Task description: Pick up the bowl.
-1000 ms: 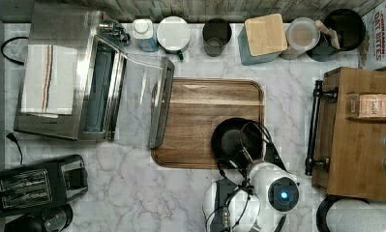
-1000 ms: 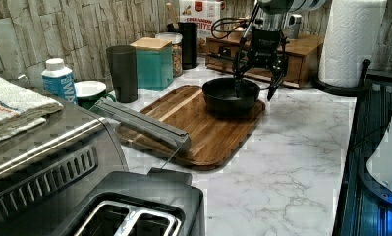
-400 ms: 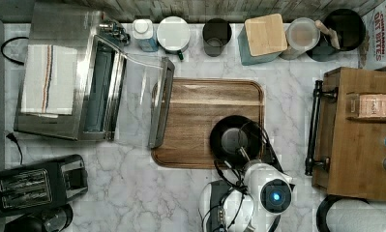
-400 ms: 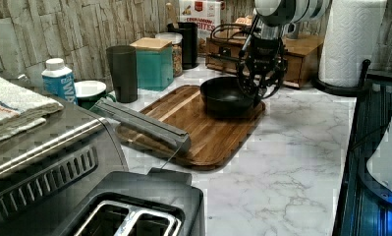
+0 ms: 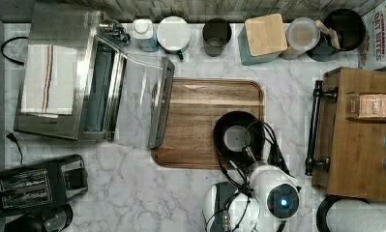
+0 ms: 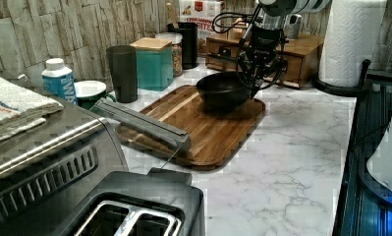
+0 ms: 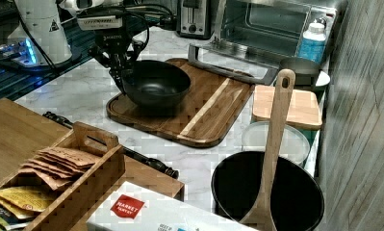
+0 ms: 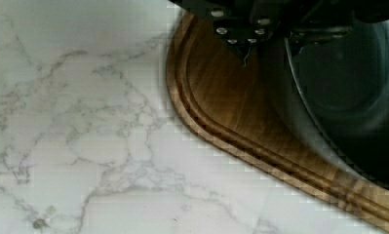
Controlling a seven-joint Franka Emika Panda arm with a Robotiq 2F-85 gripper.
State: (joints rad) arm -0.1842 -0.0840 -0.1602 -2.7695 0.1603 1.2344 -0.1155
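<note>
Gripper (image 6: 255, 78): at bowl's rim, right of centre in left view; fingers closed on the rim.
Bowl (image 6: 223, 91): probably rigid, glossy, slippery; pinch the near rim wall.

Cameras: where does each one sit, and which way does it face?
Top view: overhead, looking straight down on the wooden board and bowl; arm shows.
Left view: above the toaster, facing the bowl and end effector.
Right view: from the utensil pot corner, facing the toaster oven; arm shows.
Wrist view: on the arm, looking down at the board's corner and marble.
All four share board and bowl.
</note>
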